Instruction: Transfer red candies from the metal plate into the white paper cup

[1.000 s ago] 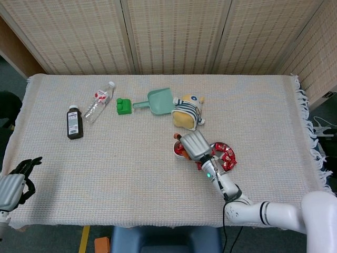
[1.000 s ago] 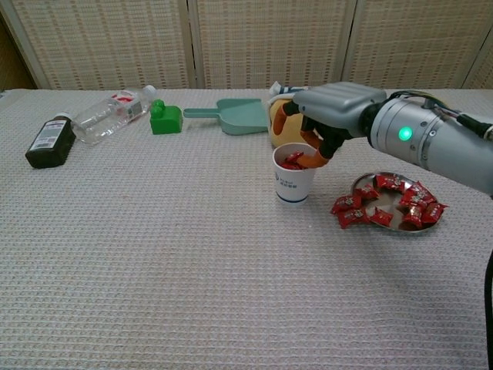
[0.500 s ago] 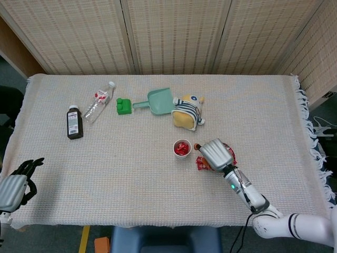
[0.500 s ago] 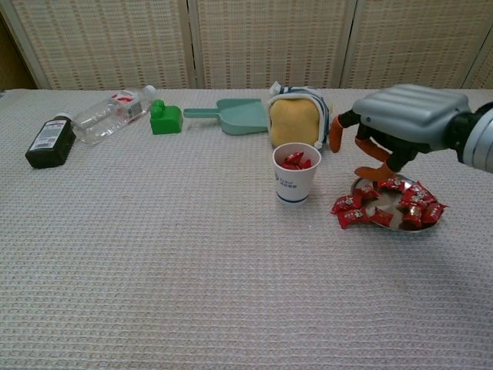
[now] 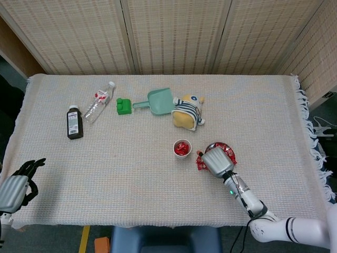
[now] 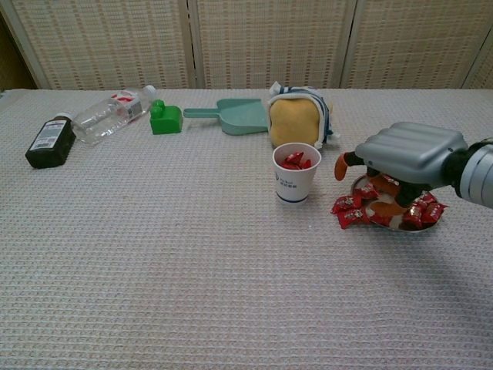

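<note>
right robot hand lowered onto candies

Woven beige tablecloth, fringed along its right edge, covering the table. Far-left group: dark brown labelled bottle, lying flat; clear plastic bottle with red label, lying flat beside it; green toy block; teal plastic scoop, handle towards the block. Centre: yellow plush toy with striped band. Nearer: white paper cup, upright, red candies inside. Just right of it: round metal plate of red wrapped candies, largely covered by the grey right hand, palm down. Left hand at the table's near-left corner, dark fingers apart, holding nothing.
</note>
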